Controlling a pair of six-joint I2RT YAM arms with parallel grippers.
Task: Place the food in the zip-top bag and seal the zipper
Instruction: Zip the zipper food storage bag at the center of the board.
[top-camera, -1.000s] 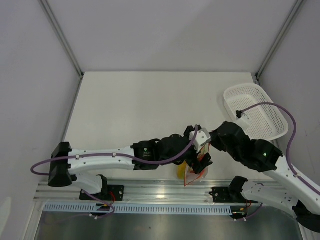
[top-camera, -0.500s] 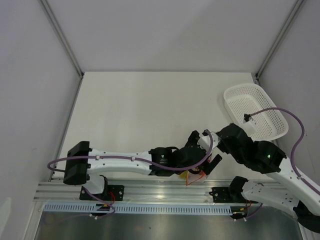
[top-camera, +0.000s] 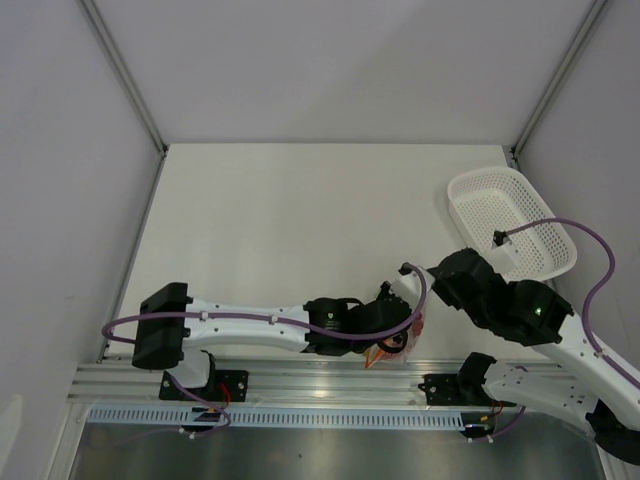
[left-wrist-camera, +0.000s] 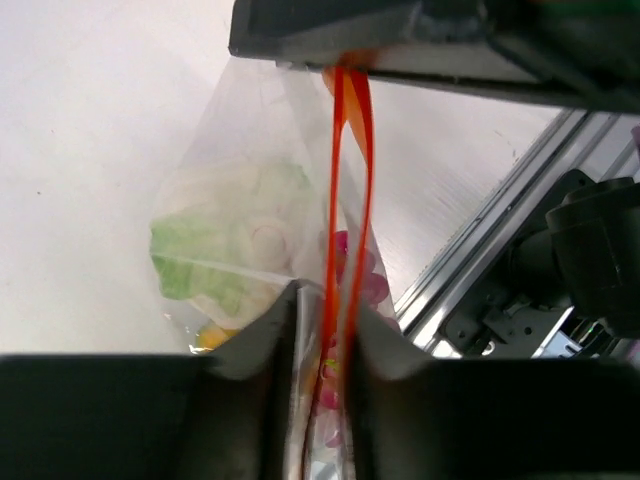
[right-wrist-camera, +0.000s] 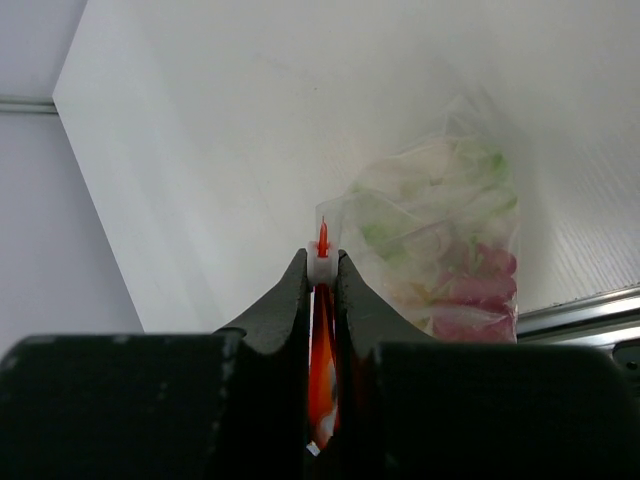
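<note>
The zip-top bag (left-wrist-camera: 250, 180) hangs at the table's front edge, its clear film crinkled, with the food inside. I see a green piece (left-wrist-camera: 200, 260), a whitish piece (left-wrist-camera: 265, 235), dark red grapes (left-wrist-camera: 365, 280) and a yellow-orange bit (left-wrist-camera: 210, 338). The orange-red zipper (left-wrist-camera: 350, 150) stretches between both grippers. My left gripper (left-wrist-camera: 325, 320) is closing on its near end, both strips between the fingers. My right gripper (right-wrist-camera: 321, 268) is shut on the other end, where a white tab and the zipper (right-wrist-camera: 322, 240) poke past its tips. From above, the bag (top-camera: 385, 352) is mostly hidden under the left gripper (top-camera: 398, 335).
A white mesh basket (top-camera: 510, 220) stands at the right edge of the table (top-camera: 280, 220). The aluminium rail (top-camera: 300, 382) with the arm bases runs just below the bag. The right arm (top-camera: 500, 305) reaches in from the right, close to the left wrist.
My left gripper has moved down, and its jaws have narrowed from wide open onto the zipper. The bag has sunk lower under the wrists. The right grip holds.
</note>
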